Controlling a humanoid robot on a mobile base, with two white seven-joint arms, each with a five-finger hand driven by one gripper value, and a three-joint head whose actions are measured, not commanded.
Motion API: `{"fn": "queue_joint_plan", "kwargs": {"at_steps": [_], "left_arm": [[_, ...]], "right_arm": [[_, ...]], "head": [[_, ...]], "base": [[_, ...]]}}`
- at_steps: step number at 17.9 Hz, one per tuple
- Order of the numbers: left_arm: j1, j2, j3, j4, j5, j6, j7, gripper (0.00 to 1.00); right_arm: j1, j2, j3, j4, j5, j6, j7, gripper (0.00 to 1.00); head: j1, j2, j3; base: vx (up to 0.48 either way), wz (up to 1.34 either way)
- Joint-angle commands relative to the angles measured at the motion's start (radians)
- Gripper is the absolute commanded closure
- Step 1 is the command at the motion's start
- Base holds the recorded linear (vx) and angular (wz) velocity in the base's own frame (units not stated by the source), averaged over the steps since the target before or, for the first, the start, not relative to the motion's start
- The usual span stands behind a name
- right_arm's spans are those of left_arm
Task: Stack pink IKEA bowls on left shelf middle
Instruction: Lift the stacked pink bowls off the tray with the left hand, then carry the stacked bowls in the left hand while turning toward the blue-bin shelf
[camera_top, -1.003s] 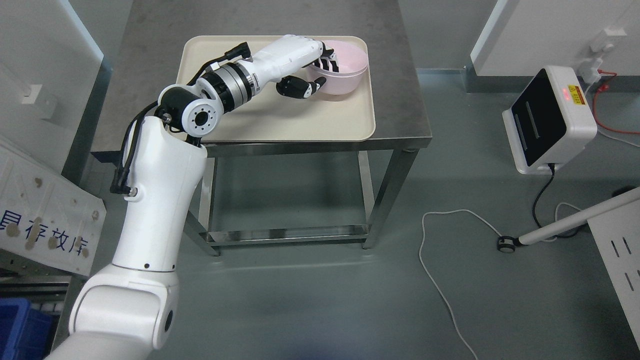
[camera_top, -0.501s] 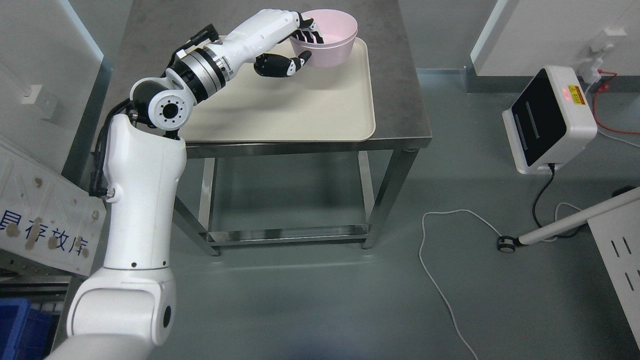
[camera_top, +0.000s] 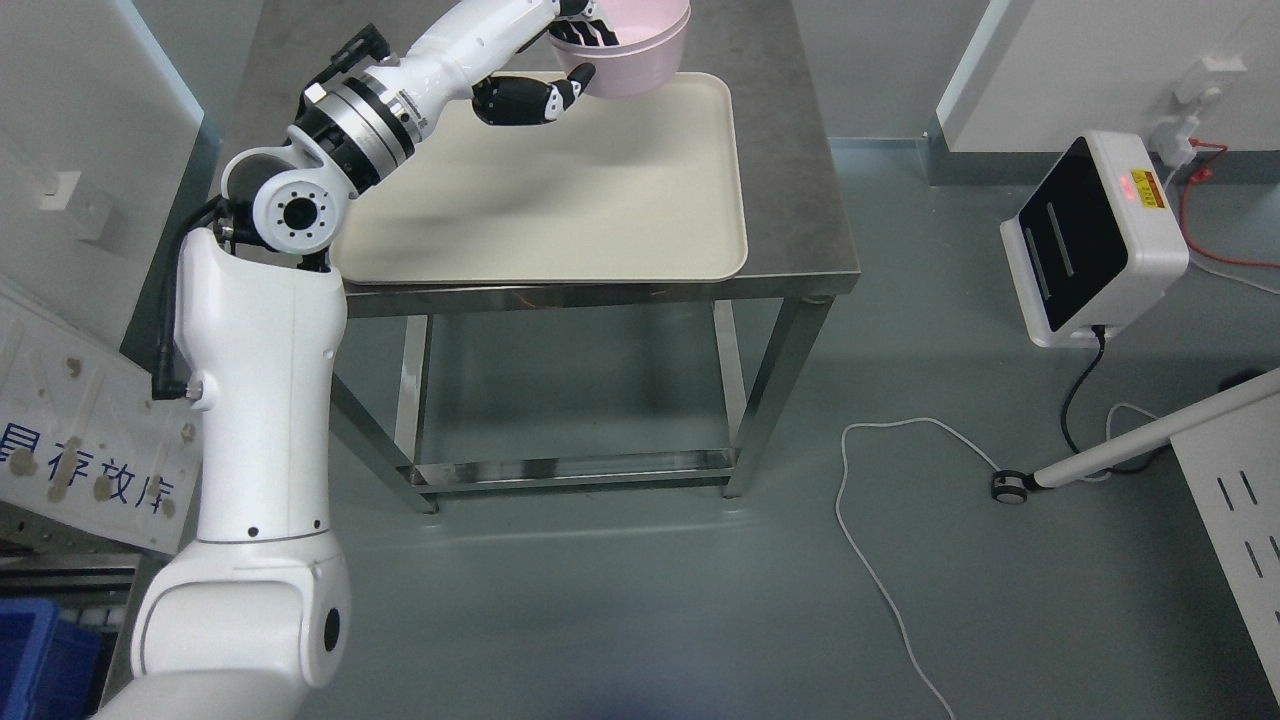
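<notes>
Now I see my left hand (camera_top: 565, 45) gripping the pink bowl (camera_top: 640, 50) at the far edge of the view, dark fingers (camera_top: 590, 32) hooked over the rim into the bowl and the thumb (camera_top: 530, 98) curled below, outside the wall. The bowl's top is cut off by the picture's upper edge, so I cannot tell whether it is one bowl or a stack; a line partway down the wall hints at a second rim. It hangs over the far side of the cream tray (camera_top: 600, 200), with a soft shadow on the tray beneath. The tray lies flat on the steel table (camera_top: 800, 180), filling most of its top. My left arm runs up from the lower left, elbow bent near the table's left near corner. To the right on the floor stands a white box with a dark face (camera_top: 1095, 240), tilted, a red light on top. A white cable (camera_top: 880, 560) snakes across the grey floor near it. At the far left, a white panel with blue characters (camera_top: 80, 450) leans low.
</notes>
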Motion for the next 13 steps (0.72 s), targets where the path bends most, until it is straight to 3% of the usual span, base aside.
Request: {"fn": "queue_joint_plan", "kwargs": {"at_steps": [1, 13], "left_arm": [[0.002, 0.017, 0.044, -0.034, 0.005, 0.001, 0.005, 0.92], [0.006, 0.027, 0.094, -0.062, 0.005, -0.001, 0.013, 0.91]], "right_arm": [[0.000, -0.017, -0.009, 0.000, 0.008, 0.000, -0.006, 0.00], [0.000, -0.017, -0.009, 0.000, 0.008, 0.000, -0.006, 0.00]], "head": [[0.0000, 0.000, 0.000], [0.0000, 0.000, 0.000]], "base": [[-0.023, -0.01], [-0.099, -0.07]]}}
